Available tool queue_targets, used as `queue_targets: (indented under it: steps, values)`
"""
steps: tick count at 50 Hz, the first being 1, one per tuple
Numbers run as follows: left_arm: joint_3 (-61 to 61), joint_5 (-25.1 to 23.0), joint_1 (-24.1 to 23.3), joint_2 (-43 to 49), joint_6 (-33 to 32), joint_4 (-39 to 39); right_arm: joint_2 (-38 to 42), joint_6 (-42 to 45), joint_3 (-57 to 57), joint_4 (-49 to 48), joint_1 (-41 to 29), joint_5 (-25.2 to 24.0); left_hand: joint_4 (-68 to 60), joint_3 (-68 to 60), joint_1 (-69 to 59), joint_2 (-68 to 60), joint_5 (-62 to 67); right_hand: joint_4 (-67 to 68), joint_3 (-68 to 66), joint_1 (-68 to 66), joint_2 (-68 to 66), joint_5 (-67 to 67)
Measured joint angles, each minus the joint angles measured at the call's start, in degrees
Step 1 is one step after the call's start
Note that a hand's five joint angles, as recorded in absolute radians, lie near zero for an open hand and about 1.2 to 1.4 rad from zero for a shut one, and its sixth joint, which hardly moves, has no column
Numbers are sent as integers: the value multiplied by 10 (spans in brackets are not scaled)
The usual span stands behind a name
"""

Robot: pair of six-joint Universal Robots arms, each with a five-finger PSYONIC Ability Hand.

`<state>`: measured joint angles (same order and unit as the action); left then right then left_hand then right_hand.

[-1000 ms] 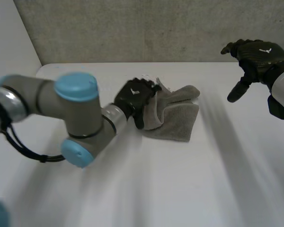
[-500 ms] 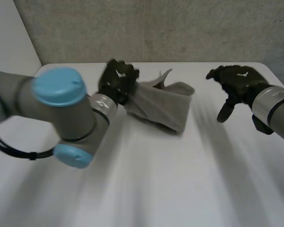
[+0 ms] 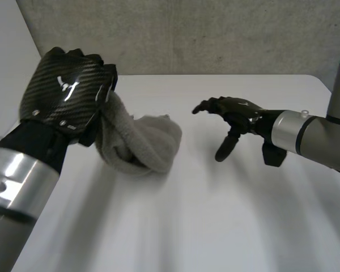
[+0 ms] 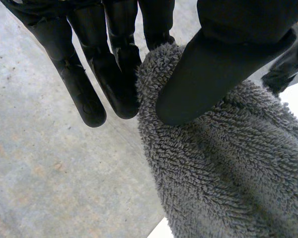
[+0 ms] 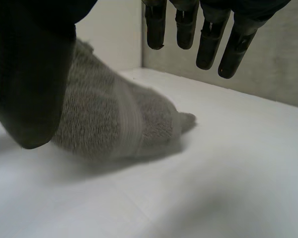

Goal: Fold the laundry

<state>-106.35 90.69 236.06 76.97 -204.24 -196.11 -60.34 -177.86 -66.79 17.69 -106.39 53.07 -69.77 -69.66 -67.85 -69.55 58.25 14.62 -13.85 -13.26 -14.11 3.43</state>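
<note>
- Head view: left hand (image 3: 65,96) is clamped on the top edge of the grey towel (image 3: 139,144). The towel hangs bunched, its lower part on the white table (image 3: 187,226). The right hand (image 3: 232,113) is apart from the towel, on the side away from the left hand, loose and holding nothing.
- Left wrist view: the thumb (image 4: 223,64) pinches the towel against the fingers (image 4: 114,74).
- Right wrist view: the right hand's fingers are straight, with the towel beyond them on the table.

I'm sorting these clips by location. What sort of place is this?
Probably a robot lab or test room, not a home: a plain white table, a rough concrete wall behind it, and one grey towel pinched in the robot's left hand.
</note>
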Motion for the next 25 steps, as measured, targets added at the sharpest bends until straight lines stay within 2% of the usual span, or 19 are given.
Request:
queue_targets:
  steps: [4,8,16,25]
  values:
    - [-40,0,0,-46,-1,2,39,-40,55,-3,-12,-33,0,0,0,0,0,0,0,0,0,0]
    - [-71,1,0,-74,-1,4,76,-48,121,-1,-42,-38,0,0,0,0,0,0,0,0,0,0]
    - [-125,1,-1,-105,0,5,162,-39,265,14,-104,-44,0,0,0,0,0,0,0,0,0,0]
    - [-159,1,-3,-119,0,4,291,-17,411,49,-173,-80,0,0,0,0,0,0,0,0,0,0]
